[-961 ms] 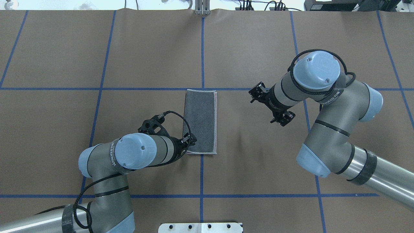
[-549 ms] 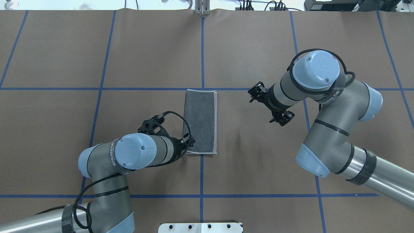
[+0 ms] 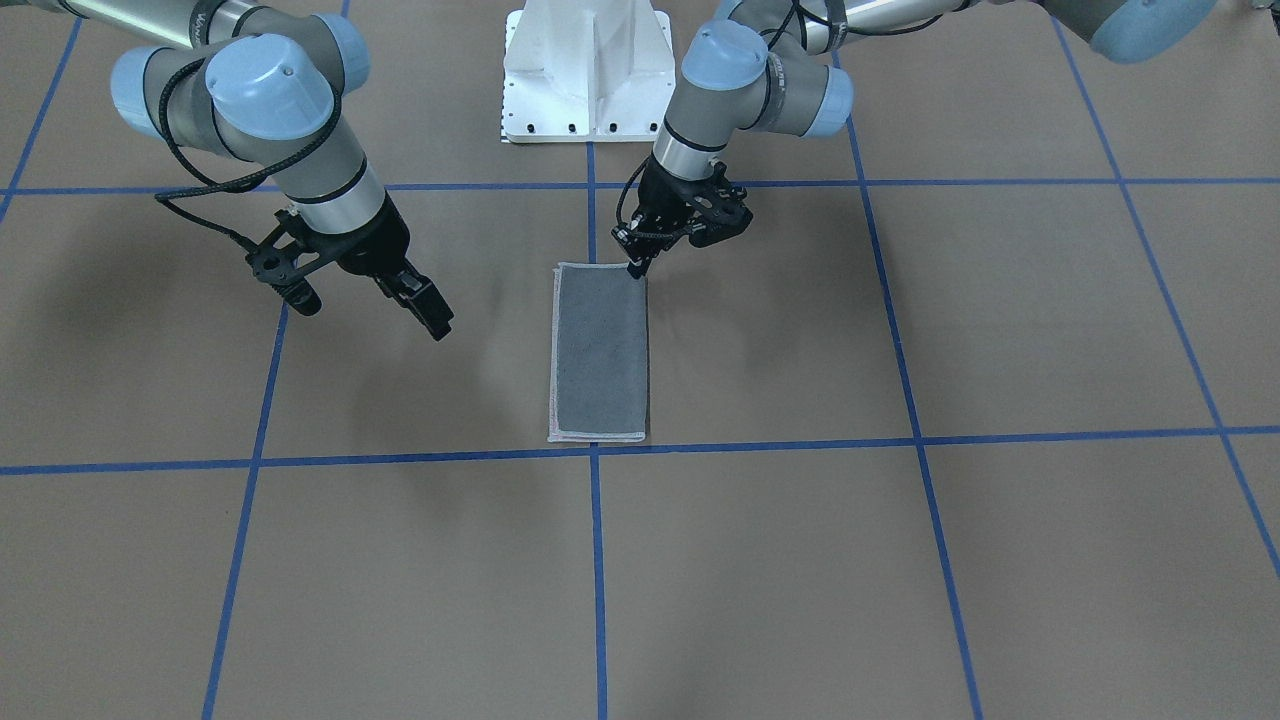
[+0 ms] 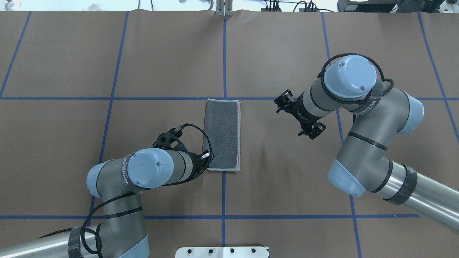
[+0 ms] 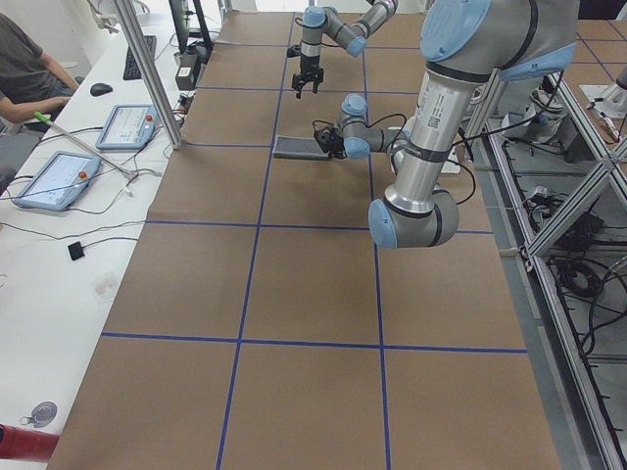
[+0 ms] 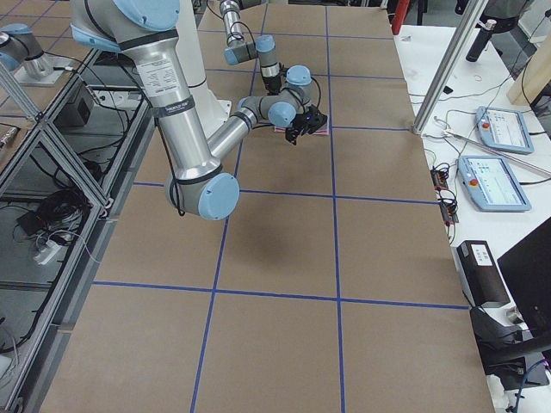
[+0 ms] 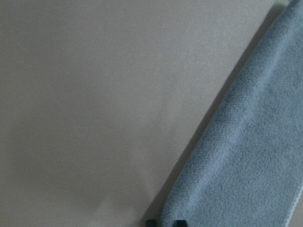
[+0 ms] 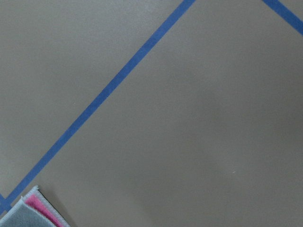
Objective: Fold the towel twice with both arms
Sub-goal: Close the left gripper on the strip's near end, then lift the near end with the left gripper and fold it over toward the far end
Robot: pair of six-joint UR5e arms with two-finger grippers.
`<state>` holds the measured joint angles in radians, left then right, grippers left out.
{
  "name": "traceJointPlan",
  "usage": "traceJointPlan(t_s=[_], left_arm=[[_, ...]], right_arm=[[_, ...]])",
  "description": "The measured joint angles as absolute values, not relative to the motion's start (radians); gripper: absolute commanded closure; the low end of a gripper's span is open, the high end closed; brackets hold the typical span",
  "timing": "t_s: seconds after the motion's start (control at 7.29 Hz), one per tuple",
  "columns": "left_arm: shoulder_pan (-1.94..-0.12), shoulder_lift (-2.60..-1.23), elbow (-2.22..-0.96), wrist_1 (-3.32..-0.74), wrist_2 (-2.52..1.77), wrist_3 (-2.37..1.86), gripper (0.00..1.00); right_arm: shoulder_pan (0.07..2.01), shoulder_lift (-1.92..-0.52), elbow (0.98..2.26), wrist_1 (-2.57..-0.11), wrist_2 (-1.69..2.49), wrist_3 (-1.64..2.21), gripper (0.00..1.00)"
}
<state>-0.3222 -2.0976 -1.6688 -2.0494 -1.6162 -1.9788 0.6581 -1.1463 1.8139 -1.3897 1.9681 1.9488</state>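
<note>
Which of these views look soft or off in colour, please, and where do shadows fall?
Left wrist view: soft all over, the folded dark grey terry towel tinted bluish. Right wrist view: slightly soft, a faint shadow across the brown paper table cover. Front-facing view: sharp, diffuse shadows on the paper.

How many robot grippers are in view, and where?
2. The left gripper is at the towel's robot-side left corner; the right gripper hangs beside the towel, apart from it.

The towel [image 4: 222, 134] is rough matt terry cloth; the counter [image 4: 287, 186] wears smooth matt paper; the arms [image 4: 362, 150] are satin metal with glossy plastic caps [image 4: 349, 77].
</note>
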Motion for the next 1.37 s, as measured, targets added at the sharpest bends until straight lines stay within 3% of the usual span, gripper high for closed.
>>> traceJointPlan(t_s=[0.96,1.37], left_arm=[[-0.436,-2.181,-1.662,-2.018,-1.641,-1.970,1.00],[-0.494,-2.288,-1.547,-2.010,-1.661,-1.962,1.00]], right_arm=[[0.660,-1.165,1.811,-1.389,1.973,1.943,0.00],[0.688,-1.238,1.851,-1.387,1.987,1.887,0.00]])
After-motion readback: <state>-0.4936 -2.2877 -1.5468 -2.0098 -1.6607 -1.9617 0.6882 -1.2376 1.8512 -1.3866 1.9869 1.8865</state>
